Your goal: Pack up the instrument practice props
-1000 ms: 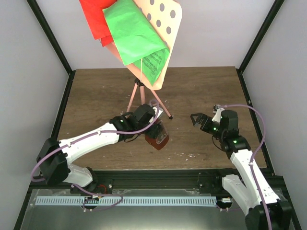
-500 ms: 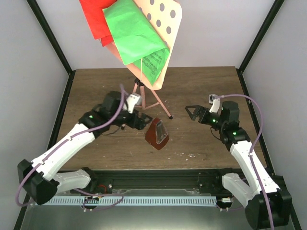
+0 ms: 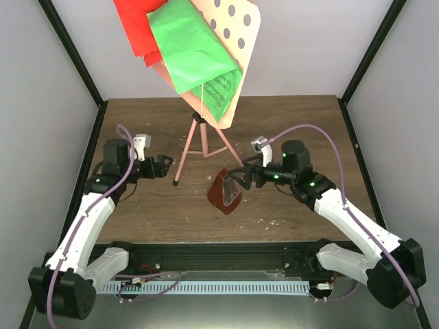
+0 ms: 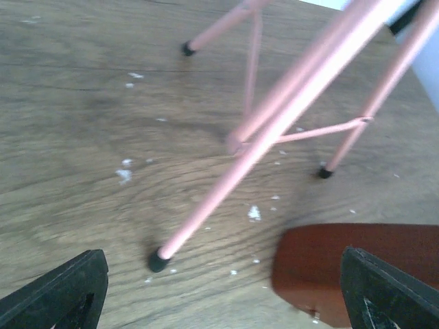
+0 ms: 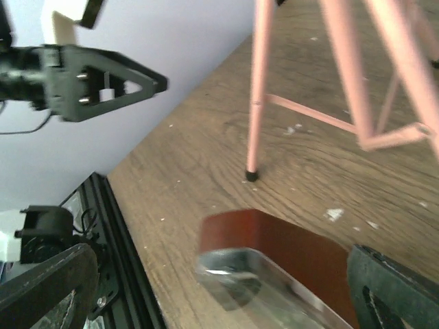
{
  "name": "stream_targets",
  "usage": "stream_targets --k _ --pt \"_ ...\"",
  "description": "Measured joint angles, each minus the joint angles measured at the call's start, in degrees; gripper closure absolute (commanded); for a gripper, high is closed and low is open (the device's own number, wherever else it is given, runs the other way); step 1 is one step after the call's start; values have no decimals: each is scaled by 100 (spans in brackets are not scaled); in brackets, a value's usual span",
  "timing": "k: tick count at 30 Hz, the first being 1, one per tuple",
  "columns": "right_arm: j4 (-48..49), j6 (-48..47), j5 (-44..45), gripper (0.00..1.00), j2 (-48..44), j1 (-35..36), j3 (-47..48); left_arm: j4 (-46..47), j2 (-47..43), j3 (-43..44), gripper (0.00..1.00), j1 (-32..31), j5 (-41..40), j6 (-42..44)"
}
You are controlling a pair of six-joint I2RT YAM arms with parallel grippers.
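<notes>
The stand [image 3: 199, 137] is erected on the counter [image 3: 137, 123] at mid-depth, resting on three pink legs with black feet. Its desk [image 3: 240, 38] is raised at the top of the overhead view and carries the green sheet [image 3: 188, 51] overlapping the red sheet [image 3: 137, 27]. The metronome [image 3: 224, 192] sits on the counter in front of the stand, between the two front feet and closer to the right one. Its clear cover faces the right wrist camera. It is tipped over. The left end effector [image 3: 163, 166] is positioned left of the stand, near the front-left foot, with fingers spread wide and nothing between them. The right end effector [image 3: 233, 181] is positioned at the right side of the metronome, fingers spread wide. The metronome lies in the gap ahead of them and is not clamped.
</notes>
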Motion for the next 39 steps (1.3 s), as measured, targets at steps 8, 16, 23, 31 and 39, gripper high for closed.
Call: stream_targets --k 8,16,23,31,39 --pt "-33 -658 592 0 295 870 675 516 -245 -568 8 404 -496 94" --pt "-68 -1296 1283 0 654 1261 581 669 -293 -710 8 407 -828 223" --pt "389 -1561 1447 16 1580 1449 452 715 -549 -710 8 396 -1010 262" --pt "734 -1648 1709 35 2074 1646 431 715 -505 -710 9 313 -1200 319" --pt "614 -1392 2398 43 1541 1982 70 695 -669 -710 8 238 -1392 409"
